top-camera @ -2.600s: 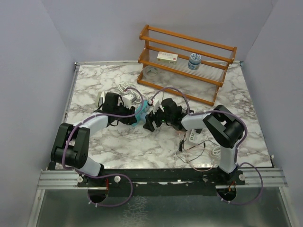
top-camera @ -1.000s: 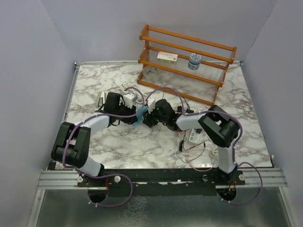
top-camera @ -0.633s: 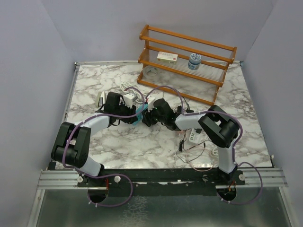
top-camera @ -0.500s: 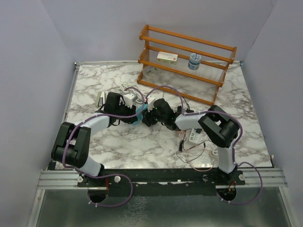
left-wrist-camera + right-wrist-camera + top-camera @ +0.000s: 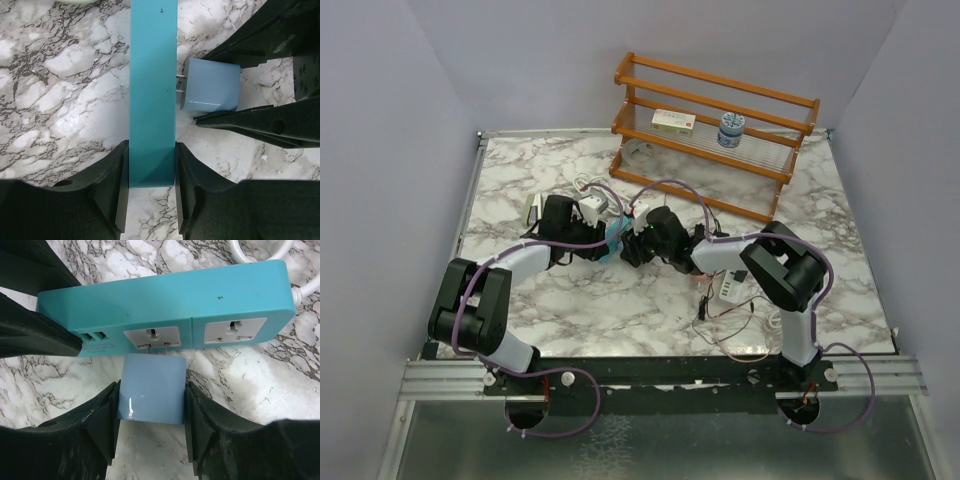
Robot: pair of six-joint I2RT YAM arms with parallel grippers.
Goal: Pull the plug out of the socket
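A teal power strip (image 5: 613, 236) lies on the marble table. My left gripper (image 5: 151, 150) is shut on one end of the strip (image 5: 152, 90). My right gripper (image 5: 151, 390) is shut on a light-blue plug (image 5: 151, 389) that sits at the socket next to the USB ports of the strip (image 5: 165, 300). A short length of its two metal prongs (image 5: 155, 347) shows between the plug and the socket face. In the left wrist view the plug (image 5: 209, 92) sits between the right gripper's fingers (image 5: 250, 122). In the top view the two grippers meet at the table's middle, left (image 5: 604, 240) and right (image 5: 631, 244).
A wooden rack (image 5: 760, 170) stands at the back right with a small box (image 5: 673, 122) and a blue-lidded jar (image 5: 731, 130). The strip's white cable (image 5: 588, 188) coils behind it. A white device with loose wires (image 5: 728, 290) lies near the right arm.
Since 2.6 s ago my right gripper has closed and now grips the plug. In the last half second almost nothing has moved.
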